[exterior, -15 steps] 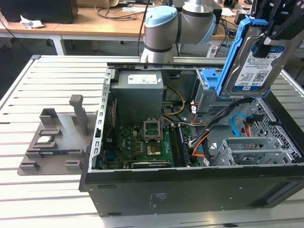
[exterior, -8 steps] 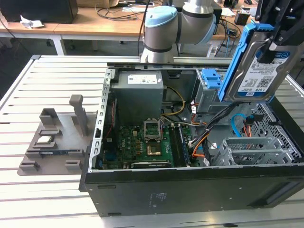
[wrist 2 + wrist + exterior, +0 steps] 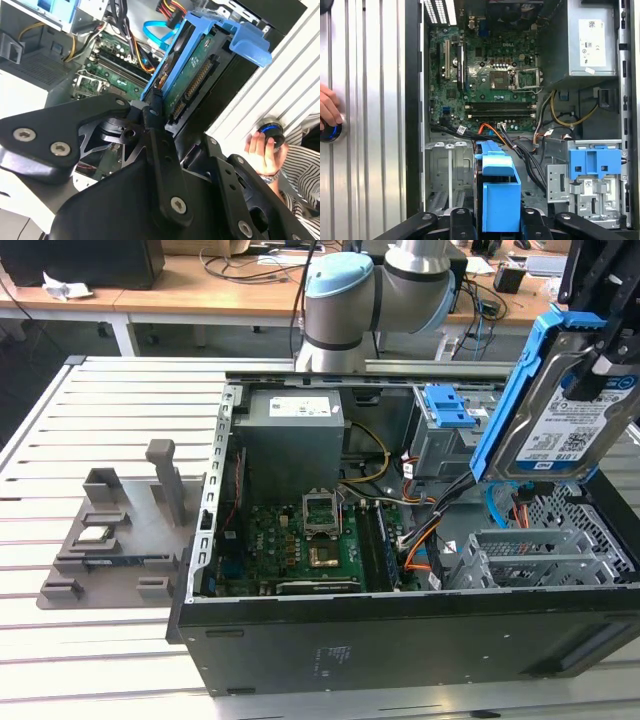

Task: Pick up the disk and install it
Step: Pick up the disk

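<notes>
Above the open computer case point(image 3: 350, 645), gripper point(image 3: 603, 362) pointing downward, clamped on the disk point(image 3: 562, 425), disk steeply tilted on edge.

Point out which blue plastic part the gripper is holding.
The blue bracket framing the disk, clamped in the gripper above the case; the blue latch sits on the grey cage.

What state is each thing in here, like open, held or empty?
disk: held tilted in the air above the case, clamped by the jaws.
computer case: lying on its side, open, side panel off.
grey cage: sitting inside the case, with its blue latch.
person's hand: resting on a round blue-lit button.
</notes>
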Tool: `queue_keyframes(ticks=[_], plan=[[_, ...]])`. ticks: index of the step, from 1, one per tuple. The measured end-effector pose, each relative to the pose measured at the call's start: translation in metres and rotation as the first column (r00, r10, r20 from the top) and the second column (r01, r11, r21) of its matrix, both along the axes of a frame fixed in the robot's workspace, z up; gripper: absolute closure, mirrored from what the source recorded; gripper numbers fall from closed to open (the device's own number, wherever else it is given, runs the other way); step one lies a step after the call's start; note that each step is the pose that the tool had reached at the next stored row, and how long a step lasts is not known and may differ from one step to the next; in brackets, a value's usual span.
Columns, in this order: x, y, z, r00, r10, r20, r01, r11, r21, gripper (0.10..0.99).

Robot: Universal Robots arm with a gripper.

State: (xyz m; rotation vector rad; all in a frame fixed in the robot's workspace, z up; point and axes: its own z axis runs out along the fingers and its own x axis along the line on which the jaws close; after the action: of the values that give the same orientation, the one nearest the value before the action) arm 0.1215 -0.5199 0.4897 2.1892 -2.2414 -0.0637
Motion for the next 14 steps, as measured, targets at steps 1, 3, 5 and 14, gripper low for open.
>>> queue_keyframes(ticks=[1,3,5,14], plan=[[0.0,-0.005,-0.0001,1.0,0.0,0.0,0.0,1.0,0.0,0.725],[0.0,-0.0123,-0.0001,1.0,0.0,0.0,0.0,1.0,0.0,0.725],[0.0,-0.0217,-0.0002,1.0,0.0,0.0,0.0,1.0,0.0,0.725],[0.0,-0.0496,-0.0005,1.0,0.0,0.0,0.0,1.0,0.0,0.725]])
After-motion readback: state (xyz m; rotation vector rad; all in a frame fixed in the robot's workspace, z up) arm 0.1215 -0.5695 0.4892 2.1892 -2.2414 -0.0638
